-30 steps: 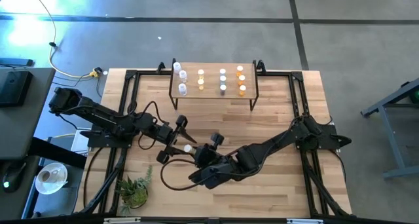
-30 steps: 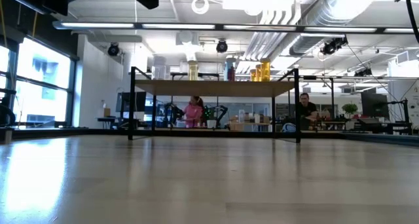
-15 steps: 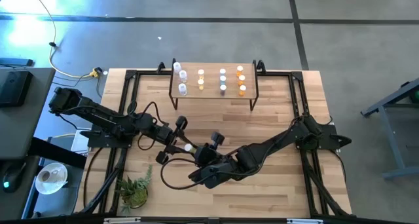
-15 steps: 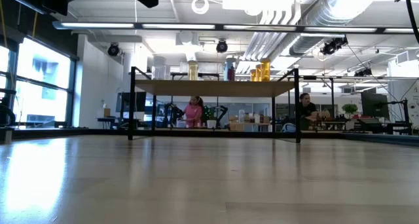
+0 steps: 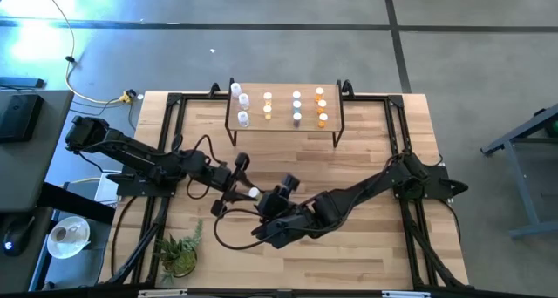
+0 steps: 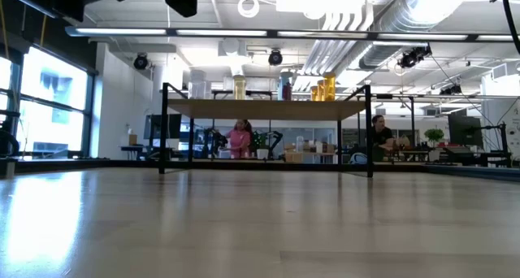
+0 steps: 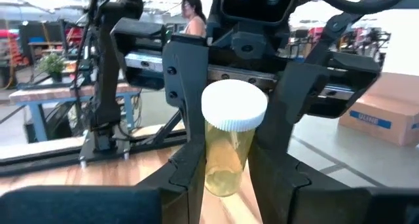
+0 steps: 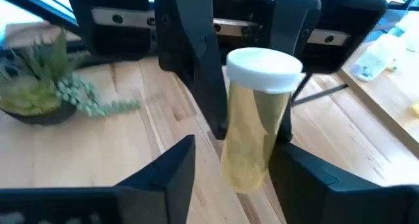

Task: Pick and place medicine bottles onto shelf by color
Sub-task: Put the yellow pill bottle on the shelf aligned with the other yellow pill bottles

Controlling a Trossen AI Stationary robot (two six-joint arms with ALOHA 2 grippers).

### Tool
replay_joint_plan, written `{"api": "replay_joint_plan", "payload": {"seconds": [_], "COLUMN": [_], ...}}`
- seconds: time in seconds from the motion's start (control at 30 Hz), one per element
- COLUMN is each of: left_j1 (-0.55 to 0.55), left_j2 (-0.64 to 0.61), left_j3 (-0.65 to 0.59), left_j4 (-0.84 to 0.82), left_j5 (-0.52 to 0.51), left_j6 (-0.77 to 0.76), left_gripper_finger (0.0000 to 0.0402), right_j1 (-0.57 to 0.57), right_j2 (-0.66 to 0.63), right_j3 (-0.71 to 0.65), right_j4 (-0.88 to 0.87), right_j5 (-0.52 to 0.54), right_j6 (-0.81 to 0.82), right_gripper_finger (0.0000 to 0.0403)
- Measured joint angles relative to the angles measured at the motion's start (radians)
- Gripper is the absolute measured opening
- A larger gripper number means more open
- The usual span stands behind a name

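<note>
The left gripper [image 5: 241,186] is clamped on a pale yellow bottle [image 5: 251,193]; the right gripper [image 5: 277,193] is spread around it. At twelve o'clock, eleven bottles are placed on the shelf [image 5: 283,124]; this one remains.

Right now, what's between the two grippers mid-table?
A pale yellow, white-capped bottle, held by the left gripper, the right gripper open around it; both wrist views show it.

Bright ceiling lights, window glare; near tabletop blurred, wrist foregrounds soft.
</note>
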Motion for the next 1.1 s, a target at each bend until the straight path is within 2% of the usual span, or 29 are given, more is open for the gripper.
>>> {"api": "replay_joint_plan", "payload": {"seconds": [0.1,0.2,0.4,0.53,0.67,0.77,1.1], "left_j1": [0.000,-0.001,0.000,0.000,0.000,0.000,-0.067], "left_j2": [0.000,0.000,0.001,0.001,0.001,0.001,0.000], "left_j3": [0.000,0.000,0.000,0.000,0.000,0.000,0.000], "left_j4": [-0.040,-0.114,-0.243,-0.312,-0.386,-0.431,-0.448], "left_j5": [-0.051,-0.120,-0.235,-0.288,-0.315,-0.322,-0.351], "left_j6": [0.000,0.000,0.000,0.000,-0.029,-0.047,-0.028], "left_gripper_finger": [0.0095,0.0095,0.0095,0.0095,0.0095,0.0094,0.0094], "right_j1": [-0.001,-0.001,-0.006,-0.010,-0.027,-0.058,-0.169], "right_j2": [0.000,0.000,0.000,0.000,0.000,0.000,0.000], "right_j3": [0.000,0.000,0.000,0.000,0.000,0.000,0.000], "right_j4": [-0.049,-0.125,-0.349,-0.402,-0.403,-0.401,-0.226], "right_j5": [-0.005,-0.037,-0.045,-0.038,-0.041,-0.081,-0.405], "right_j6": [0.003,0.082,0.259,0.284,0.241,0.187,-0.130], "right_gripper_finger": [0.0190,0.0200,0.0200,0.0200,0.0199,0.0199,0.0199]}}
